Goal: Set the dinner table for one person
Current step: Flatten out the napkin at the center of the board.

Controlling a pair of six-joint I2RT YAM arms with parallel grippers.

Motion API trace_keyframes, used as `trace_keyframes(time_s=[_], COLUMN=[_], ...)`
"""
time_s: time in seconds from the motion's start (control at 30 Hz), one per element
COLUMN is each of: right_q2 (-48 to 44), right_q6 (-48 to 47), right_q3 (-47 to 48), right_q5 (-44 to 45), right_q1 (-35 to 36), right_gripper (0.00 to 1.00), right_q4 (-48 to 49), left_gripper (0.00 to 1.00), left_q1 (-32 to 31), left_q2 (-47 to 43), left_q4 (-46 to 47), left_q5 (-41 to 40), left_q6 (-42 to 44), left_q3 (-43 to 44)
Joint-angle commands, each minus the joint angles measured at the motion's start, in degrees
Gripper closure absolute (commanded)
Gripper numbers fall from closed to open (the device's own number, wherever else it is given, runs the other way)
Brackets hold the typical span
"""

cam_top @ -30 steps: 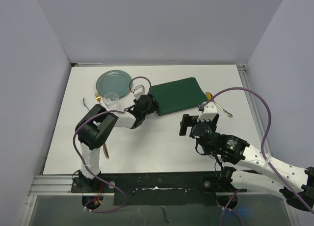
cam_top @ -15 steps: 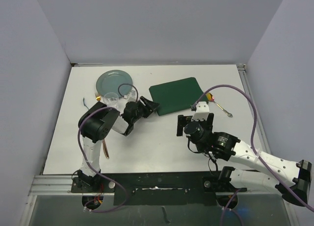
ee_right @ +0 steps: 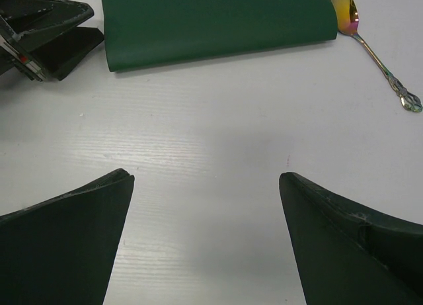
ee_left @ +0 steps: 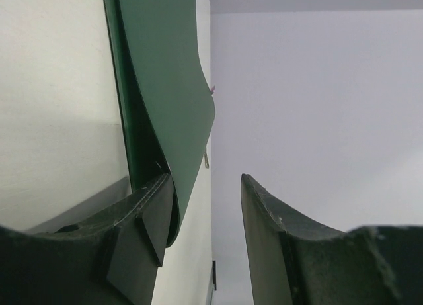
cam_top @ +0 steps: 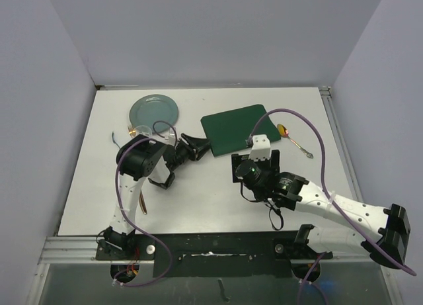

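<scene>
Left end effector [ee_left: 206, 179] open, fingers apart; lifted corner of green placemat [cam_top: 238, 126] curls against one finger, unclamped. Right end effector [ee_right: 206, 176] wide open above white tabletop [cam_top: 198, 199], which carries placemat and spoon [ee_right: 373, 53].

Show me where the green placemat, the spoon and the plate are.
green placemat [cam_top: 238, 128], top external view, middle of its flat surface.
spoon [ee_right: 375, 56], right wrist view, midway along its handle.
plate [cam_top: 153, 110], top external view, centre of the dish.
</scene>
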Motion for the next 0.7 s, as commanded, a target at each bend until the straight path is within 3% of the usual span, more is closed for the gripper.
trace_keyframes(time_s=[0.0,0.33,0.67], right_q2=[-2.9,-6.0,-5.3], right_q6=[-0.8,-0.6,-0.3], right_q3=[1.0,-0.7,-0.1], right_q5=[2.9,4.0,4.9], right_q1=[0.4,0.2,0.2], right_gripper=[0.02,0.02,0.02], right_q4=[3.2,3.2,1.9], left_gripper=[0.57,0.57,0.58], left_q1=[0.2,-0.3,-0.5], left_q2=[-2.5,-6.2,-1.7], left_q4=[2.6,-14.3,-19.2], left_q5=[3.9,7.8,13.8], left_q6=[1.9,9.8,9.7], left_q3=[2.7,9.2,15.4])
